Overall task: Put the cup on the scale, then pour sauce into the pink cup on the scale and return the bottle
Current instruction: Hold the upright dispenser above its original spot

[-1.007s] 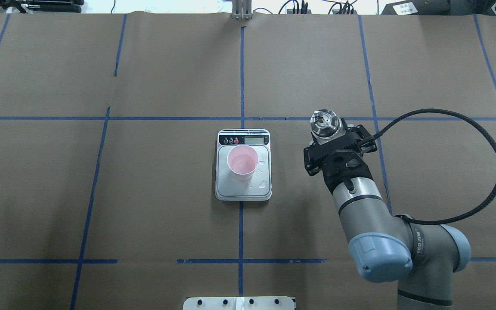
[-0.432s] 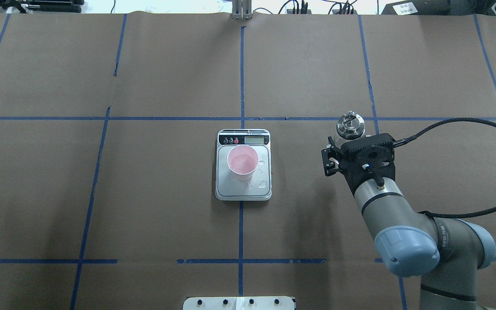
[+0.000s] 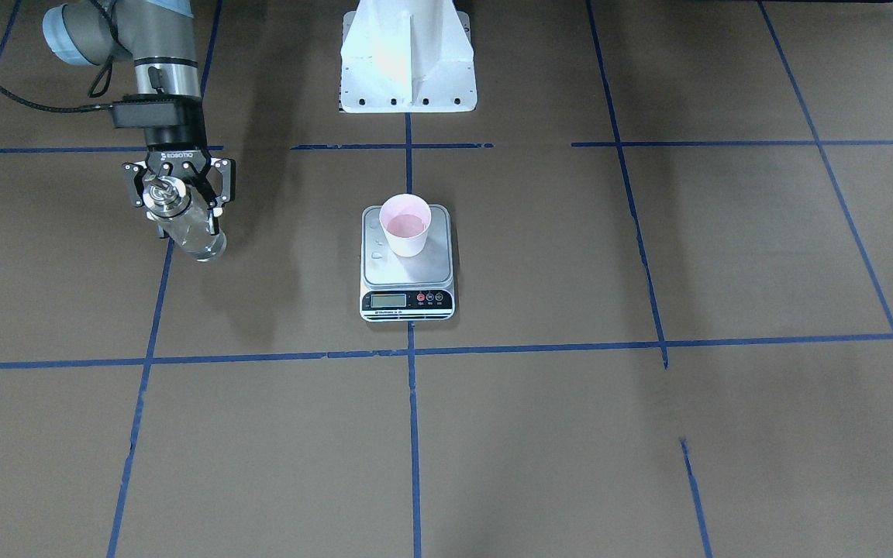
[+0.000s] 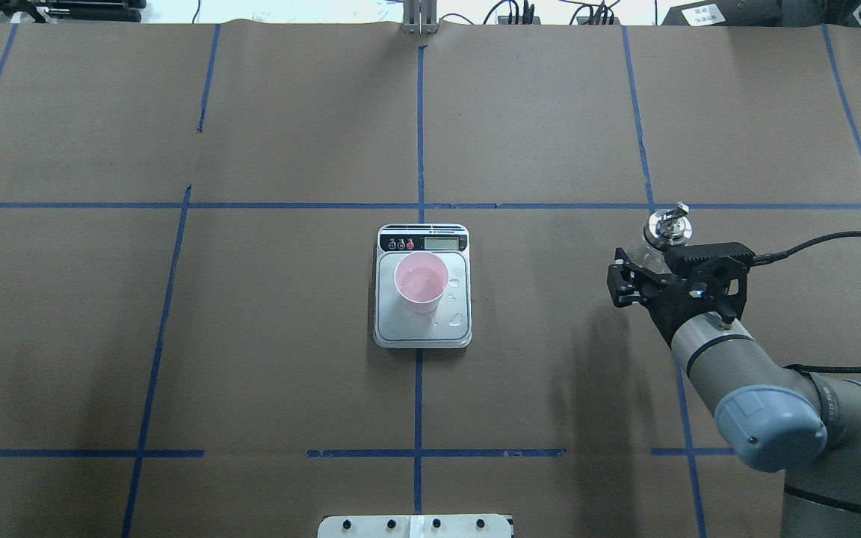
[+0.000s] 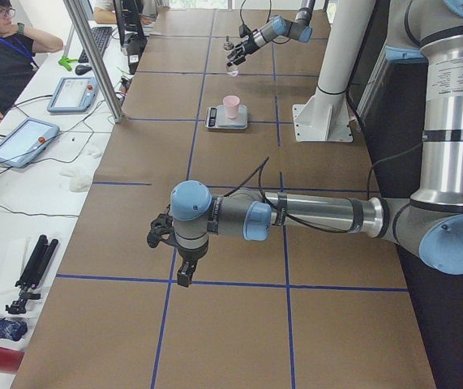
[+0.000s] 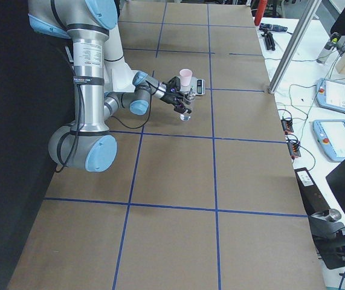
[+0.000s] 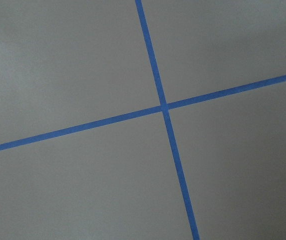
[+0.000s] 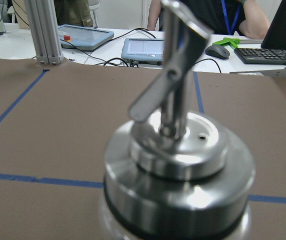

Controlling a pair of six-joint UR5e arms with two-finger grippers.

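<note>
**One cup point(image 4: 421, 282), one scale point(image 4: 422, 335), one bottle point(image 3: 197, 236), two end effectors**

Nearest, left end effector point(image 5: 160, 233) hangs above bench point(image 4: 251, 336); its opening cannot be told; cup stands on scale; farther off, right end effector point(image 3: 183, 211) clamped on bottle, well apart from scale.

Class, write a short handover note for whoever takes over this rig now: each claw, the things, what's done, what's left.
Right claw shut on the bottle, out to the scale's side.
Left claw parked far from the work; open or shut cannot be told.
Cup stands on the scale with sauce in it; droplets lie on the platform.
Done: cup placed, pour made.
Left: set the bottle down, release.
</note>
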